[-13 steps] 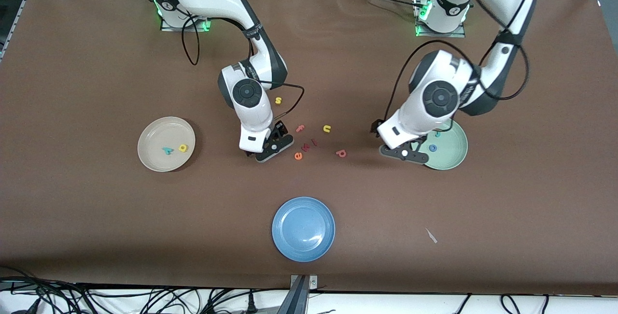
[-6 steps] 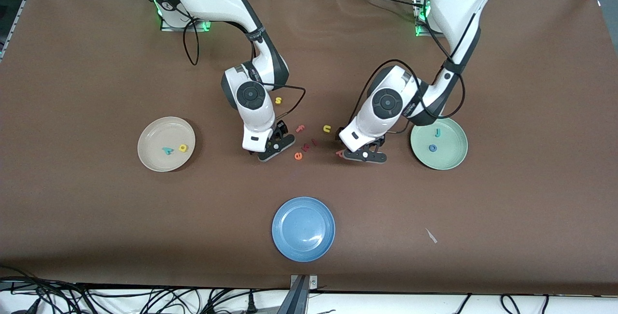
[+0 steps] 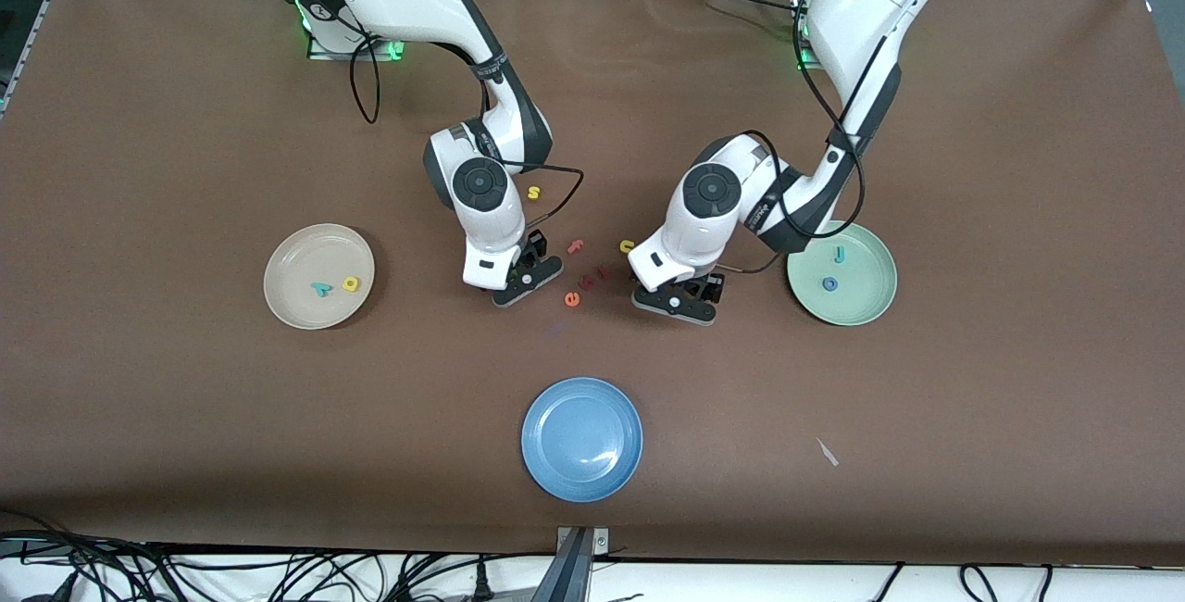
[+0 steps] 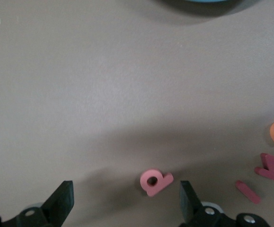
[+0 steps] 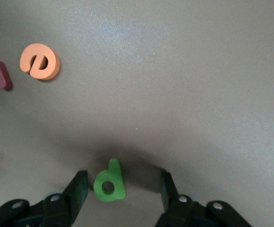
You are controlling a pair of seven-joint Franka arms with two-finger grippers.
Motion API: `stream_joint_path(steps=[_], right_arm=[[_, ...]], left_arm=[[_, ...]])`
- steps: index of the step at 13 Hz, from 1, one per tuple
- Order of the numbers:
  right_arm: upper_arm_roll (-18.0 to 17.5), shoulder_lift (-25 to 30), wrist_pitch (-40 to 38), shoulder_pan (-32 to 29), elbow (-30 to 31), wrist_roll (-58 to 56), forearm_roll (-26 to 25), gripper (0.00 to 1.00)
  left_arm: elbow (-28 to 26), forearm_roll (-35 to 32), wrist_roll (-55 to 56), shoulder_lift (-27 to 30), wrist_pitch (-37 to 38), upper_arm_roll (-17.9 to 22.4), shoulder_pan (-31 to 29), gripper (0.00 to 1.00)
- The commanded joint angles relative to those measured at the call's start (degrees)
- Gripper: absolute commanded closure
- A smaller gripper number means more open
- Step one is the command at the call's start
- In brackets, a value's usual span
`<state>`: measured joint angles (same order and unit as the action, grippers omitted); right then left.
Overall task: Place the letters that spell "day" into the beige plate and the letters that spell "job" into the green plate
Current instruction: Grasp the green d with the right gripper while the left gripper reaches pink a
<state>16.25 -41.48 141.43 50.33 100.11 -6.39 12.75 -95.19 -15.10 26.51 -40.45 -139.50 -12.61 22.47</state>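
The left gripper (image 3: 674,303), last seen beside the round pale mint-green plate (image 3: 875,304) a second ago, is now brought down among the loose letters in the middle of the table, and its fingers (image 4: 63,201) are spread wide on either side of the small salmon-red b-shaped letter (image 4: 155,182), which lies flat on the brown table cover (image 3: 185,417) and is not yet touched. The right gripper (image 3: 523,280) is kept low over the small dark green d-shaped letter (image 5: 109,183), and its fingers (image 5: 77,191), narrower than a second ago, are set around that letter without a grip being visible. In the round cream-beige plate (image 3: 289,301) the teal y (image 3: 321,289) and the yellow round-bodied letter (image 3: 350,283) are already laid; in the green plate the light blue j (image 3: 839,255) and the dark blue ring-shaped o (image 3: 829,284) are found. One letter is therefore judged to be missing from each word, and both are now straddled. The orange e (image 3: 572,299) and the round blue plate (image 3: 581,438) are left untouched
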Motion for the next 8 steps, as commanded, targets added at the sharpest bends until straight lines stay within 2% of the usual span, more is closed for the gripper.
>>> stream_joint_path(steps=[1, 2, 4, 8], right_arm=[[-0.4, 1.6, 0.8, -0.1, 2.2, 0.3, 0.9, 0.35], [-0.4, 1.7, 0.7, -0.1, 2.2, 0.3, 0.9, 0.37], [-0.5, 1.9, 0.6, -0.1, 2.3, 0.4, 1.0, 0.44], [-1.1, 1.9, 0.7, -0.1, 2.4, 3.0, 0.9, 0.56]], left_arm=[[2.0, -2.5, -0.3, -1.8, 0.2, 0.6, 1.1, 0.01], [2.0, -2.3, -0.2, -2.0, 0.1, 0.6, 1.3, 0.02], [2.0, -2.0, -0.3, -2.8, 0.1, 0.5, 1.3, 0.16], [1.9, -2.0, -0.2, -3.1, 0.1, 0.4, 1.5, 0.23]])
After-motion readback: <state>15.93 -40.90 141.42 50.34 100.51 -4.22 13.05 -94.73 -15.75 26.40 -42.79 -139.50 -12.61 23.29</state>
